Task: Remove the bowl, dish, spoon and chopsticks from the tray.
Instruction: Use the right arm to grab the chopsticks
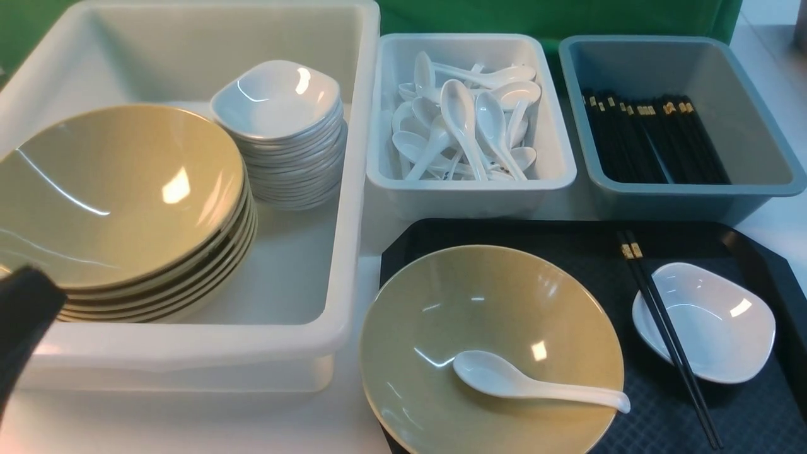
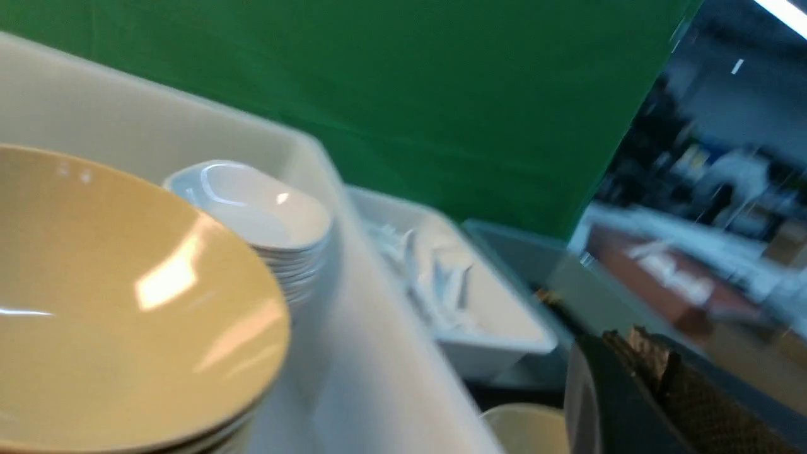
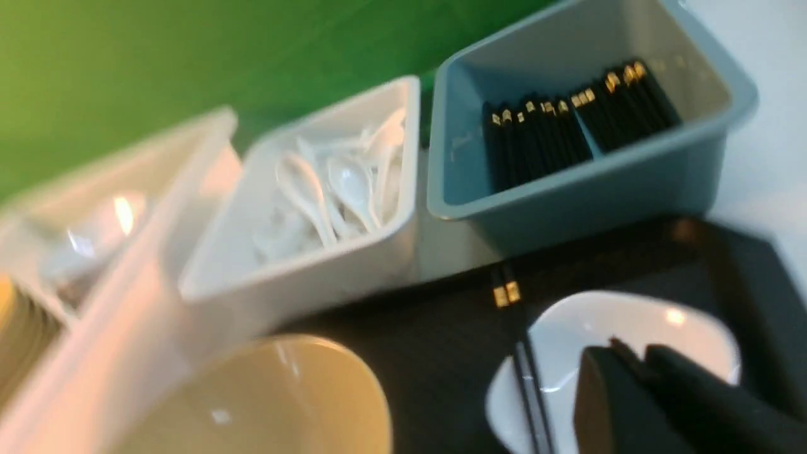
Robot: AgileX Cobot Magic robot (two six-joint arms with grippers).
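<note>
1. Nearest the front camera sits the bowl, on the near left part of the tray, its rim reaching past the tray's left edge.
2. Inside the bowl lies the spoon, scoop near the middle, handle resting on the right rim and pointing right.
3. To the right, the chopsticks lie together on the tray floor, gold-banded ends toward the far side. They cross the left edge of the dish, which sits near the tray's right side.
4. The right gripper has its dark fingers nearly together with nothing between them. Its wrist view shows it in front of the dish; it does not touch the dish, and the front view does not show it.
5. The left gripper is closed and likewise empty. In the front view it is a dark shape at the lower left, before the near corner of the large white bin.
6. That bin holds stacked bowls and stacked dishes.
7. Beyond the tray stand a small white bin of loose spoons and a grey-blue bin of black chopstick pairs.
</note>
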